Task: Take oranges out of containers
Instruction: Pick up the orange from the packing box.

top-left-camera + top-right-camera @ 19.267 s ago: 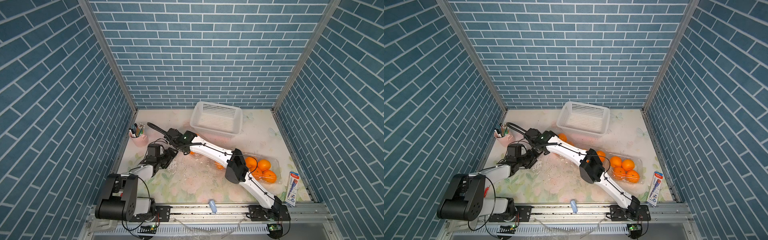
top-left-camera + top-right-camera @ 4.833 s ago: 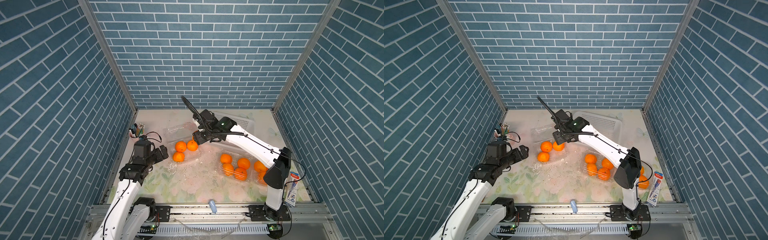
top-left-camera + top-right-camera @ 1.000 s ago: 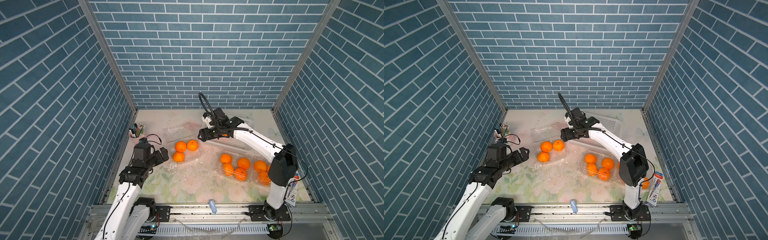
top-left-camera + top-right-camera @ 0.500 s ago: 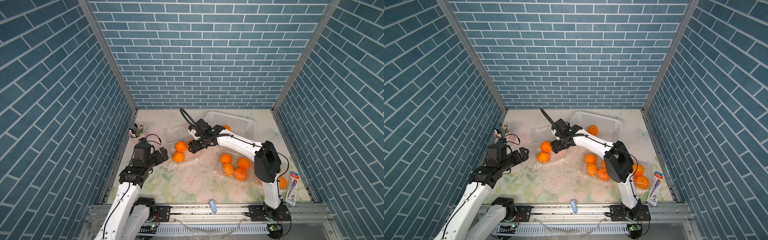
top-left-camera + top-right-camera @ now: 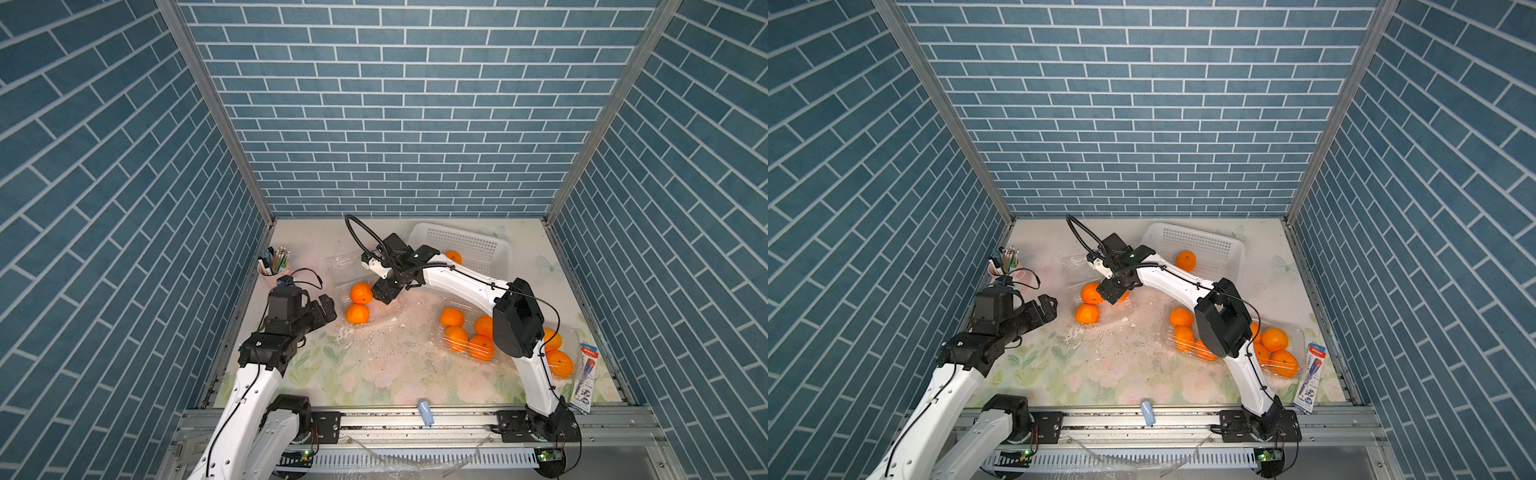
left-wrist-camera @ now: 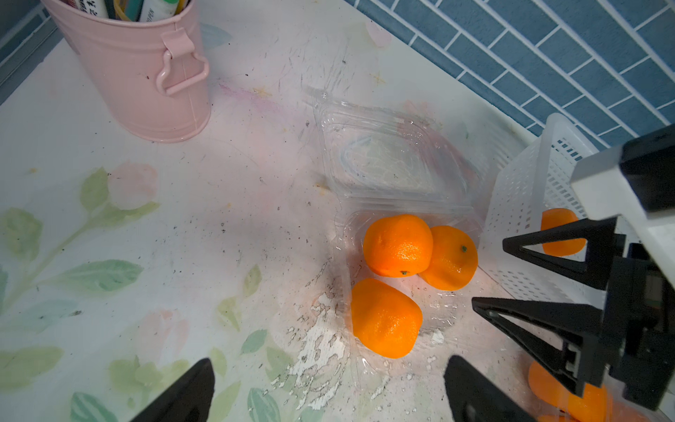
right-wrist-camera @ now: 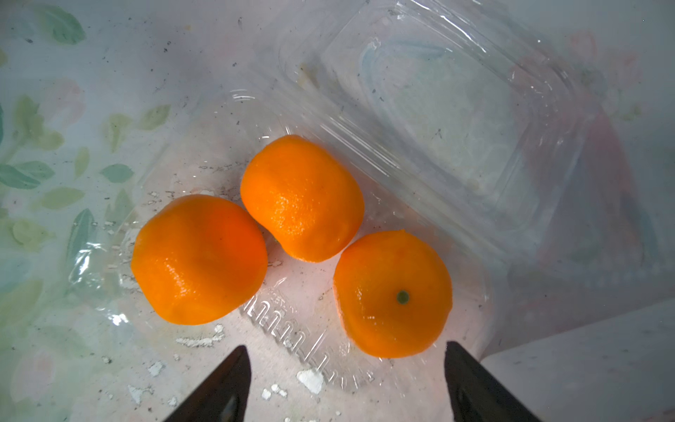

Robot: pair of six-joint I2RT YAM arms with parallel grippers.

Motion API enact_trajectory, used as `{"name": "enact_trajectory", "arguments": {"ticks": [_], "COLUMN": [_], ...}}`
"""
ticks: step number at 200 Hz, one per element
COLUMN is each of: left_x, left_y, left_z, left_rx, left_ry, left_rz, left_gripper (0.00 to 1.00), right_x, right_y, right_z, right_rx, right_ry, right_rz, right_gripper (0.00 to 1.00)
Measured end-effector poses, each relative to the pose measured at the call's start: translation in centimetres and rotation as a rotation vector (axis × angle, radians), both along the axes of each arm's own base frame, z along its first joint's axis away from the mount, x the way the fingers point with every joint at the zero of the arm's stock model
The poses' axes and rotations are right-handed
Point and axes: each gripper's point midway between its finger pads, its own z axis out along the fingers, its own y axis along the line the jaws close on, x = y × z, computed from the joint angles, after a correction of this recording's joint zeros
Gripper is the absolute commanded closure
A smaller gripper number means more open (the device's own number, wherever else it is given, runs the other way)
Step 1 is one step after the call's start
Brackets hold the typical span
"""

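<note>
Near the middle of both top views the right gripper [image 5: 384, 293] [image 5: 1113, 293] hangs low over the open container [image 5: 388, 316], its jaws spread wide with nothing in them. Through its wrist camera the fingertips [image 7: 226, 380] frame bare clear plastic, and three oranges [image 7: 301, 197] lie in the tray just ahead of them. The orange with the stem dot [image 7: 392, 292] sits close beside one finger. The lid [image 7: 456, 120] lies folded back flat on the table [image 5: 374, 374]. From above, two of those oranges show just left of the gripper, and the third is mostly under it.

The left gripper [image 5: 322, 309] [image 5: 1044, 307] hovers left of centre, just beside that container, opened fully and empty too.

Towards the upper right of the table sits the basket [image 5: 478, 245], with a single orange [image 5: 454, 257] inside. Right of centre, the middle container [image 5: 439, 347] has four oranges in it. The right container [image 5: 1296, 332], partly behind the right arm's elbow, shows at least two more. The cup [image 5: 268, 271] of pens stands at the table's upper left corner, and a pen packet [image 5: 585, 380] lies at the lower right edge.
</note>
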Motion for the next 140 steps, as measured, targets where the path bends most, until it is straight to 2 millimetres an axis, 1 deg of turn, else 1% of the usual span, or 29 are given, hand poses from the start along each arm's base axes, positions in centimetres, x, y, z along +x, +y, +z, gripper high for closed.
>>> {"name": "enact_trajectory", "arguments": {"ticks": [26,52,93,140], "left_x": [0.0,0.0,0.0,0.1], "left_y": [0.0,0.1,0.1,0.0], "left_z": [0.0,0.0,-0.1,-0.4], "left_rx": [0.002,0.006,0.009,0.010], "left_ry": [0.001,0.001,0.002,0.016], "left_rz": [0.000,0.000,-0.002,-0.003], "left_gripper": [0.01,0.01,0.01,0.01], "right_x": [0.5,0.9,1.8,2.0], "right_y": [0.3,0.1,0.3,-0.4], "right_z": [-1.7,-3.1,-3.4,-4.4], "right_rx": [-0.045,-0.100,-0.143,-0.198], "right_ry": [0.003,0.005,-0.019,-0.023], "right_rz": [0.018,0.026,0.031,0.019], "right_gripper": [0.17,0.17,0.18,0.17]}}
